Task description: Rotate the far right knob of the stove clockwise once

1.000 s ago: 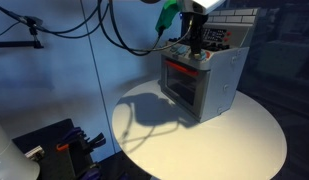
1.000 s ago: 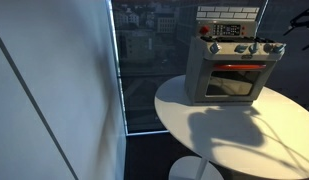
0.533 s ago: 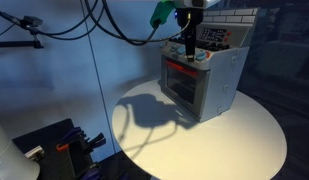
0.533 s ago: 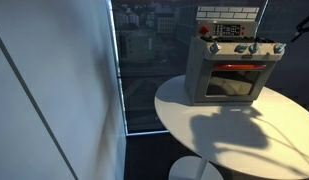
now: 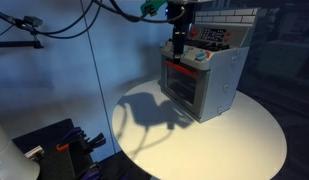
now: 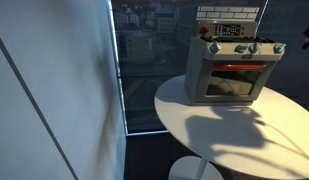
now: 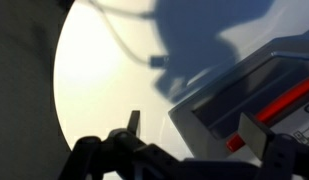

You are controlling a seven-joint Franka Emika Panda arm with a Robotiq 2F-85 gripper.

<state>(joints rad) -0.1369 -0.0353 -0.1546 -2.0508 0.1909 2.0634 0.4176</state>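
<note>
Small grey stove (image 6: 230, 62) standing upright at the far side of a round white table (image 6: 234, 135).
Its red-handled glass door is shut and faces near. A brick-pattern back panel rises at the far edge of the top, with a red button at the left. Light-blue knobs run in a row above the door. The far right knob (image 6: 277, 47) sits at the row's right end, by the top right corner; its turn angle is too small to read.

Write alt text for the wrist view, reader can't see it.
The open, empty gripper frames a corner of the toy stove, whose red door handle shows at lower right. Beyond lies the round white table, crossed by the arm's dark shadow.
</note>
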